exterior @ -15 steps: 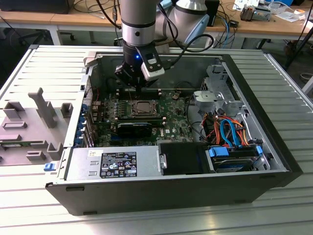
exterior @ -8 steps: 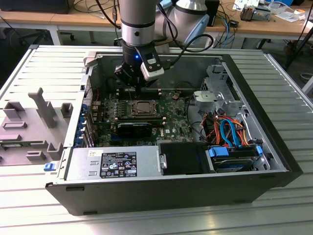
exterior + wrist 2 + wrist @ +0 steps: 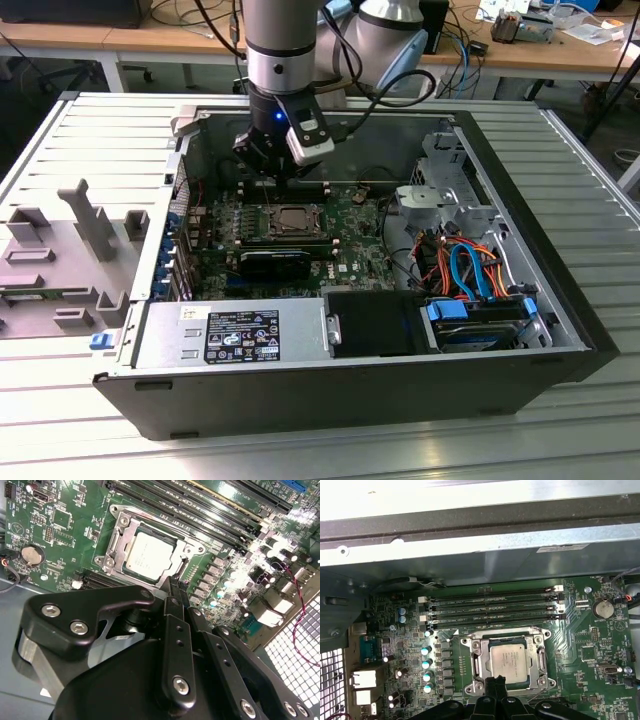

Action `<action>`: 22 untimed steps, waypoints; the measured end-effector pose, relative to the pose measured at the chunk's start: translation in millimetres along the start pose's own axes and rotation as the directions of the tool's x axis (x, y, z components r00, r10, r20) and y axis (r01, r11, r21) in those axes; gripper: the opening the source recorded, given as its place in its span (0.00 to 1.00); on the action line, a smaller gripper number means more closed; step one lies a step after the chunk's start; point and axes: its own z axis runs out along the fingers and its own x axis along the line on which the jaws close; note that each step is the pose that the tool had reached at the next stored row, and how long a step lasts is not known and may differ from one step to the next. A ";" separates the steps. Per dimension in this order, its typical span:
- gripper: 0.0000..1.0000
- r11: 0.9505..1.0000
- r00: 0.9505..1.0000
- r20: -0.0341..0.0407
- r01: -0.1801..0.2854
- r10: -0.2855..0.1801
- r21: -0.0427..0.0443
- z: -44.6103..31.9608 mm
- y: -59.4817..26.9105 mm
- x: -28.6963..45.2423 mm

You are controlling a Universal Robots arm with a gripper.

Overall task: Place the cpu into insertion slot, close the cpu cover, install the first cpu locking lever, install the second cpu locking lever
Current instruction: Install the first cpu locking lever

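The cpu (image 3: 508, 661) lies seated in the insertion slot (image 3: 470, 666) with the cpu cover (image 3: 541, 656) down around it, and the pincer (image 3: 495, 685), tips together and empty, hovers above its left side.

A ribbed metal surface (image 3: 560, 160) carries an open computer case (image 3: 330, 385) at centre and grey fixtures (image 3: 70, 250) at nine o'clock.

Silvery cpu (image 3: 509, 661) sits flat in insertion slot (image 3: 476, 666), cpu cover (image 3: 539, 666) closed.
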 end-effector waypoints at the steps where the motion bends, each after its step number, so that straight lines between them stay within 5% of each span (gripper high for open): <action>1: 0.11 1.000 1.000 0.000 0.000 0.000 0.000 0.0 0.0 0.3; 22: 0.11 1.000 1.000 0.000 0.000 0.000 0.000 0.0 -0.4 4.7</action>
